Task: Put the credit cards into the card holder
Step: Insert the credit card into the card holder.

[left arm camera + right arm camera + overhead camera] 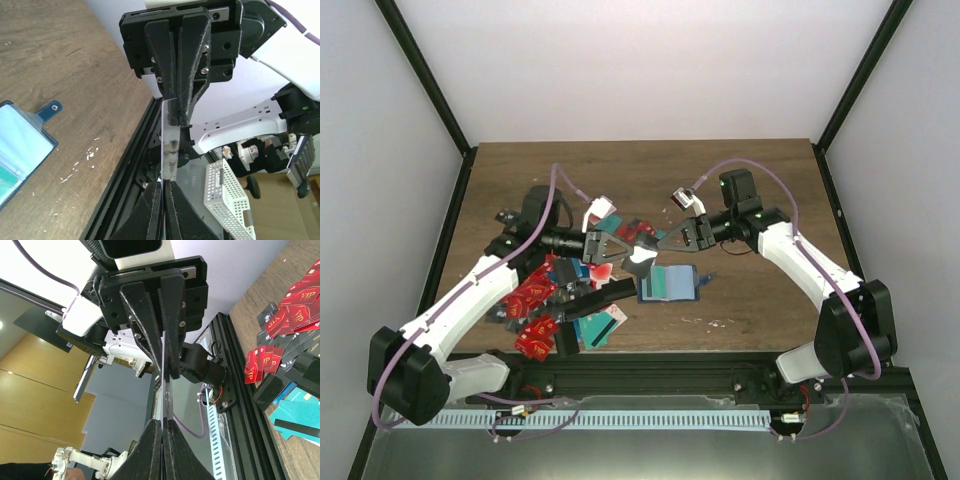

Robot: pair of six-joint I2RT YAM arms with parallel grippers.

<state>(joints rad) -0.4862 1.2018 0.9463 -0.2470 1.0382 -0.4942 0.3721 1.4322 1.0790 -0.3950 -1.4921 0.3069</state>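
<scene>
My left gripper (623,249) and right gripper (658,243) meet in the air above the table's middle. Both are shut on the same black credit card (640,257), one at each end. The card shows edge-on in the left wrist view (170,142) and in the right wrist view (165,395). The dark blue card holder (670,284) lies open on the table just below them, its clasp tab (51,107) pointing right. A pile of red, teal and black credit cards (545,300) lies at the left, under my left arm; it also shows in the right wrist view (295,310).
A black frame rail (650,372) runs along the table's near edge. A white perforated basket (230,200) stands beyond that edge, off the table. Dark posts and pale walls close in the sides and back.
</scene>
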